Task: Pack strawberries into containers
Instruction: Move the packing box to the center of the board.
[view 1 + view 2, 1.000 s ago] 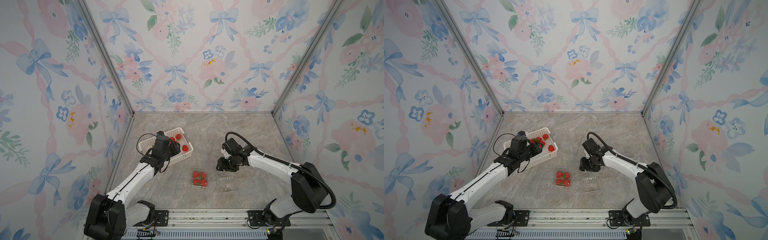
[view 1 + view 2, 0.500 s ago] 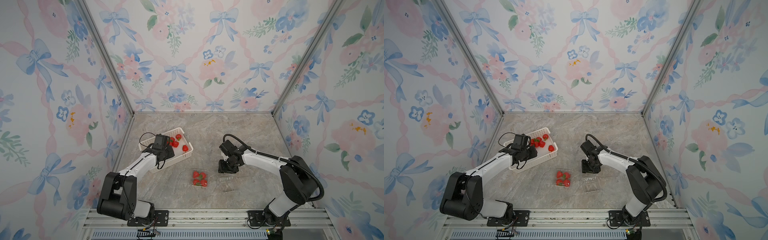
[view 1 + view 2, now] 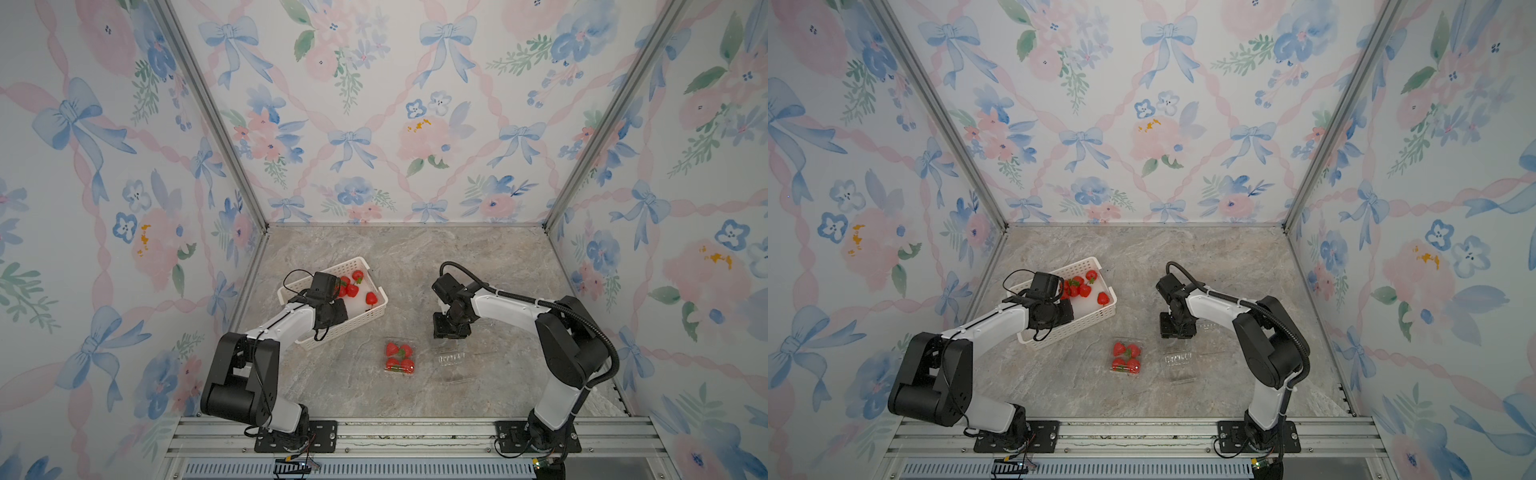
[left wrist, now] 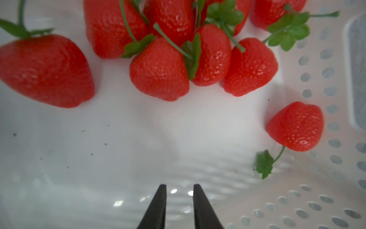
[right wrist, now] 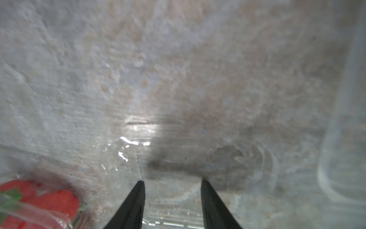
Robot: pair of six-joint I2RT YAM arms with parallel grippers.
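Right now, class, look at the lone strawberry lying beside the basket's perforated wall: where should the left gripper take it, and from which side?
Probably across the red body of the lone strawberry, the left gripper coming down from above. It lies on its side with a thin trailing stem, and the white basket wall stands close, so squeeze parallel to that wall.

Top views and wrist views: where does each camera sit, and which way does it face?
Both top views: high above the front rail, looking down and back; left arm, right arm, white basket and packed strawberries show.
Left wrist: inside the basket, facing loose strawberries; only left pincer tips, slightly apart.
Right wrist: low over the table, facing an empty clear punnet; only right pincer tips, apart.
Shared: right wrist and top views both show the packed strawberries.
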